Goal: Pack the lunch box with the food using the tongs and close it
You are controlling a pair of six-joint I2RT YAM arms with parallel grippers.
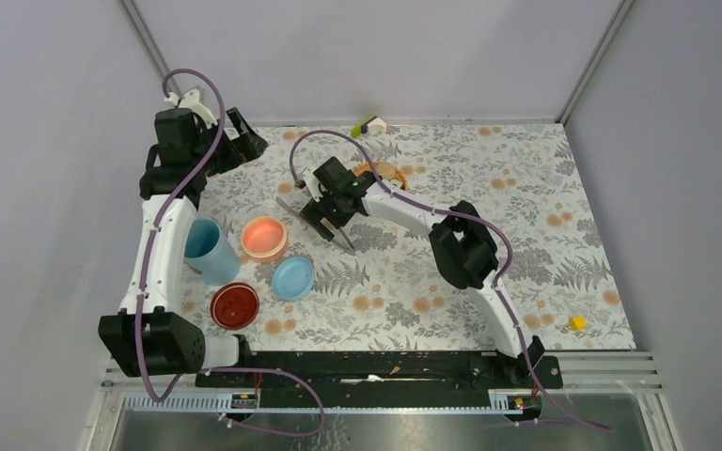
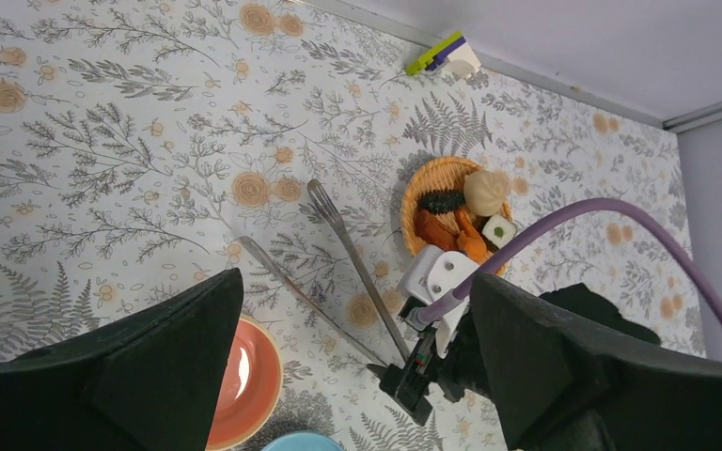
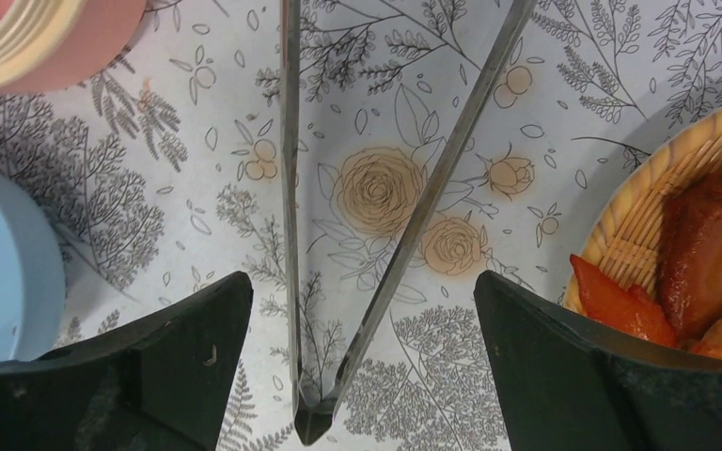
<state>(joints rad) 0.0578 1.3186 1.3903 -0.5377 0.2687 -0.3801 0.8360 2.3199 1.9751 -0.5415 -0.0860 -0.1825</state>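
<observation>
The silver tongs (image 3: 291, 188) lie flat on the flowered table, their two arms spreading away from the joined end (image 3: 315, 418). My right gripper (image 3: 362, 282) hangs open low over that joined end, one finger on each side, touching neither arm. From above, the right gripper (image 1: 324, 218) covers most of the tongs (image 1: 287, 204). The lunch box's light blue tub (image 1: 211, 249), its pink-orange inner bowl (image 1: 264, 238) and its light blue lid (image 1: 293, 278) stand apart at the left. The food (image 2: 461, 216) sits on the orange woven plate (image 2: 414, 193). My left gripper (image 1: 244, 141) is open and empty at the back left.
A red round lid (image 1: 235, 304) lies near the left arm's base. A yellow block (image 1: 578, 322) sits at the front right. A green, purple and white piece (image 1: 368, 125) rests against the back wall. The right arm's purple cable (image 2: 573, 211) arcs over the plate.
</observation>
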